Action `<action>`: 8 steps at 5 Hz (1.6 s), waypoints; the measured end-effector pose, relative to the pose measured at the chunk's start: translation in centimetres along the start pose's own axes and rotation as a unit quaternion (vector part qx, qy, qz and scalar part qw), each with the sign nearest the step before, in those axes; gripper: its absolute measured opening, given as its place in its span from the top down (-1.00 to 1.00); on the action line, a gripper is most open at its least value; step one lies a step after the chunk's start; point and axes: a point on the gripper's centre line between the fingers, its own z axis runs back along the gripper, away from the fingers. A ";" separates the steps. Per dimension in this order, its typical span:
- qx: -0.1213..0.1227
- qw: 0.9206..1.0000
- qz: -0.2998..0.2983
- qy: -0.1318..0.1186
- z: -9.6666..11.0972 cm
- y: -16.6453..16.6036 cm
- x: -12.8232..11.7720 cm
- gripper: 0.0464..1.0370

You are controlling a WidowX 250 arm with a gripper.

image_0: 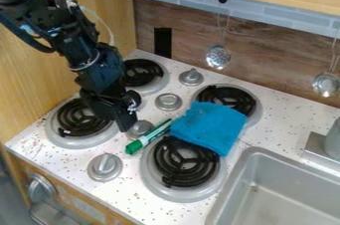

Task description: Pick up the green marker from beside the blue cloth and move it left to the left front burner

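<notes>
- Camera view: we look down at a slant on a toy kitchen, with a white speckled counter, a stove of four black coil burners and a sink at the lower right.
- The black arm comes in from the upper left, and its gripper hangs over the stove's left half, between the front left burner and a round grey knob.
- We cannot tell whether the gripper is released or clenched, and we make out nothing in its grasp.
- Just to its right, a green and white marker lies at a diagonal. The capped end points toward the lower left; the far end meets the left edge of a blue cloth.
- The cloth overlaps the near side of the back right burner and the far side of the front right burner. Its lowest corner comes near the sink's rim.
- Between the marker's cap and the knob at the front, we see a narrow band of counter.
- Wider counter lies behind the sink, right of the cloth, bounded by the brown backsplash and the grey faucet base.
- On the left, a wooden side wall stands close beside the front left burner.
- Two metal ladles hang before the backsplash, well apart from the gripper.
</notes>
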 end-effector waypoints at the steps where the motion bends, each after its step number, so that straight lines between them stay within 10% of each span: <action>1: -0.006 1.000 0.004 0.012 -0.7 0.0 -0.5 -0.93; 8: 0.067 0.997 0.006 0.048 -5.0 1.8 -0.7 -0.93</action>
